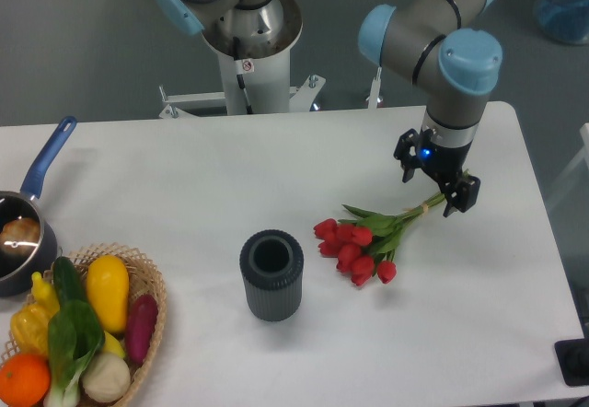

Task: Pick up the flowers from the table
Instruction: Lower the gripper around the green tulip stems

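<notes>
Red tulip heads mark the flowers (368, 241), which lie flat on the white surface (184, 177), right of centre. Their blooms point toward the lower left, and their green stems run up to the right, on past a pale band. The claw (438, 181) hangs over the stem end with its two black fingers spread apart, one on each side above the stems, grasping nothing. A blue light glows on its body. The grey arm with pale blue joint caps (469, 62) rises above it.

A dark ribbed cylindrical vase (271, 275) stands upright left of the blooms, near but apart from them. At the lower left corner a wicker basket (147, 278) holds vegetables and an orange. Just above it sits a pot with a blue handle (48, 156).
</notes>
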